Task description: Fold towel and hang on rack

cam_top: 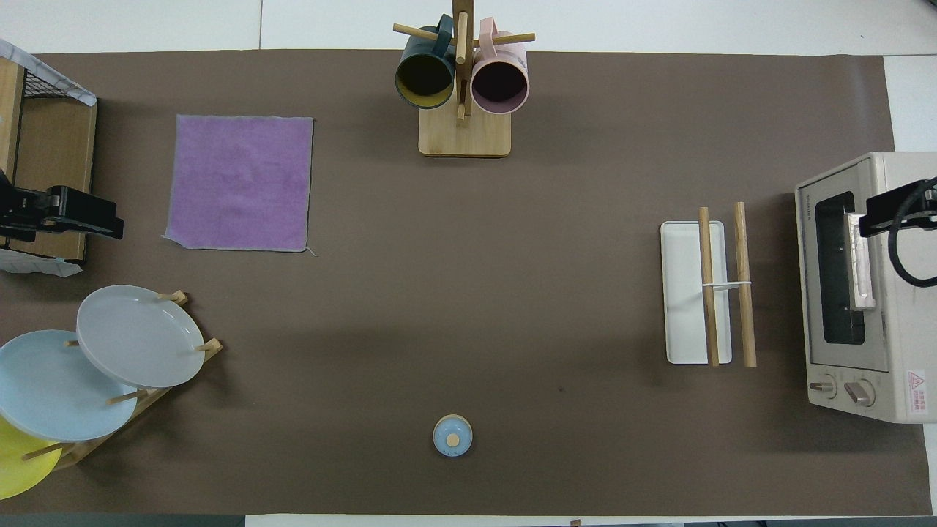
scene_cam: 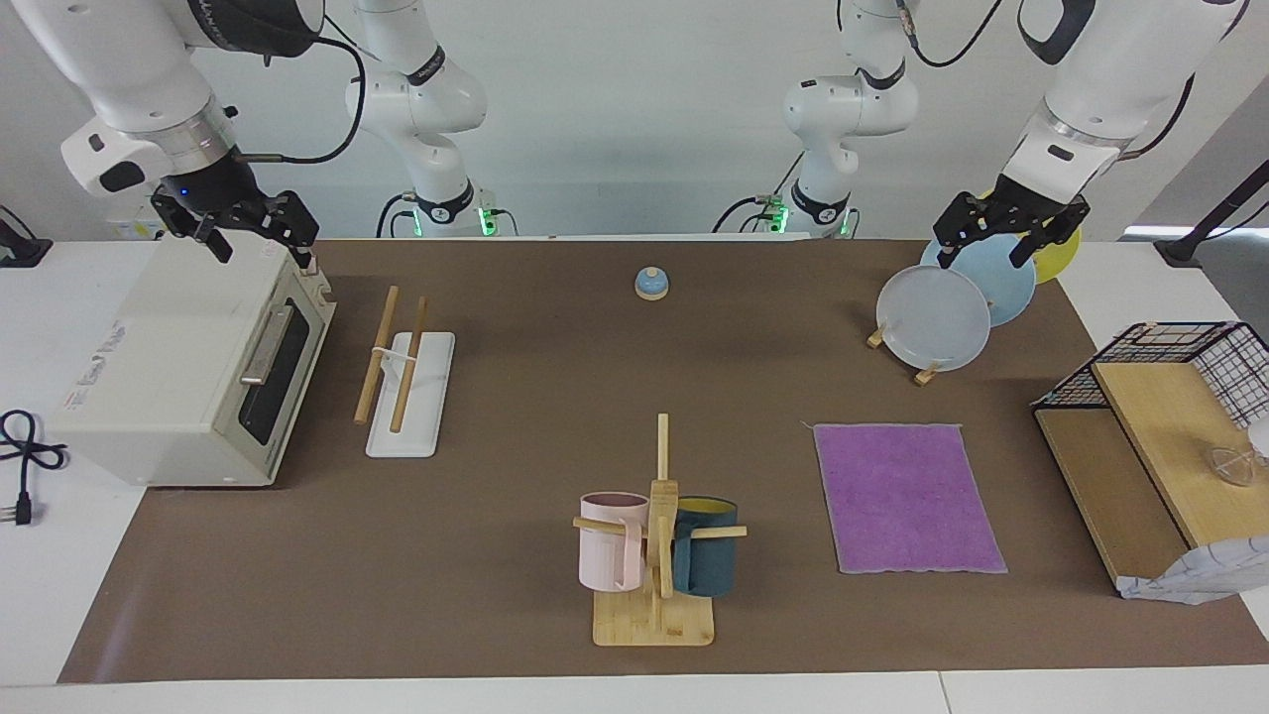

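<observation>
The towel point(scene_cam: 907, 496) lies flat and unfolded on the brown mat, purple face up, toward the left arm's end of the table; it also shows in the overhead view point(cam_top: 240, 183). The rack point(scene_cam: 406, 372), two wooden rods on a white base, stands toward the right arm's end, beside the toaster oven, and shows in the overhead view point(cam_top: 721, 293) too. My left gripper point(scene_cam: 986, 253) hangs open and empty, raised near the plate stand; its tip shows at the overhead view's edge point(cam_top: 88, 219). My right gripper point(scene_cam: 260, 246) hangs open and empty over the toaster oven point(cam_top: 889, 216).
A toaster oven point(scene_cam: 188, 367) stands at the right arm's end. A mug tree point(scene_cam: 659, 540) with two mugs stands in the middle, farther from the robots. A plate stand with plates point(scene_cam: 937, 317), a small blue bell point(scene_cam: 651, 284) and a wire-and-wood shelf point(scene_cam: 1160, 426) also stand here.
</observation>
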Robot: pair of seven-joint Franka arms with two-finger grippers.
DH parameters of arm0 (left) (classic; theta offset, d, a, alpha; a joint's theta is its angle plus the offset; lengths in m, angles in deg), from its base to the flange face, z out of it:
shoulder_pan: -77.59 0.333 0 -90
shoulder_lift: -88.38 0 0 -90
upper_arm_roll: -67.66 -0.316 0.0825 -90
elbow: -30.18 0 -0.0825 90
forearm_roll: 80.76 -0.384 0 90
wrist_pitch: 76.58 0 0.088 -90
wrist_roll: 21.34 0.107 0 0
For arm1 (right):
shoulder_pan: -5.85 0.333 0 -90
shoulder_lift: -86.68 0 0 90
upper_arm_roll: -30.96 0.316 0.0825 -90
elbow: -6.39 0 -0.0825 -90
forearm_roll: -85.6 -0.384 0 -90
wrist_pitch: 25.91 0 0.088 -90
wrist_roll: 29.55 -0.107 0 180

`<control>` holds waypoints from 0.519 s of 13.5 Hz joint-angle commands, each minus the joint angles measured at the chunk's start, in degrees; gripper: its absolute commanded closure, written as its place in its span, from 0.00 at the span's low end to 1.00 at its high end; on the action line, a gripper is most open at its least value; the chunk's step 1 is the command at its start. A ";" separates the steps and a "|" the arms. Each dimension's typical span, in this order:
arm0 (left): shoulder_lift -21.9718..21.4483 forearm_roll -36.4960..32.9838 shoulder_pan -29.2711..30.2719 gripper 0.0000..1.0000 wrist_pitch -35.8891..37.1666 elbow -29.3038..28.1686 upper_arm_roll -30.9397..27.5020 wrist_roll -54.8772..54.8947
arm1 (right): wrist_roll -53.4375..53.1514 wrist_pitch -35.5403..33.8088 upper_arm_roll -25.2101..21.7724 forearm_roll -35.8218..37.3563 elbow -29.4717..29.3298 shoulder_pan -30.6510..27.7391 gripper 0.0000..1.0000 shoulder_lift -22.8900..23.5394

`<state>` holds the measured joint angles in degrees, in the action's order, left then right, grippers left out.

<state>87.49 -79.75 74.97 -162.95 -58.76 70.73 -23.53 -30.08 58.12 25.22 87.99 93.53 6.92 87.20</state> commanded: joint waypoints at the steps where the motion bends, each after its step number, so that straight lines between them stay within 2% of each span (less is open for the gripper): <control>1: -0.79 -1.10 0.08 0.00 0.42 -0.26 0.09 0.79 | 0.97 0.34 0.21 0.77 1.02 -0.98 0.00 -0.87; 7: -0.87 -1.10 0.16 0.00 1.03 -0.26 0.09 0.44 | 0.79 -0.45 0.47 0.85 0.85 -0.19 0.00 -1.31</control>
<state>87.47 -79.75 74.97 -162.94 -58.76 70.74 -23.53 -30.08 57.95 25.32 87.99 93.53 7.01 86.98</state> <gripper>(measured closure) 0.000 0.000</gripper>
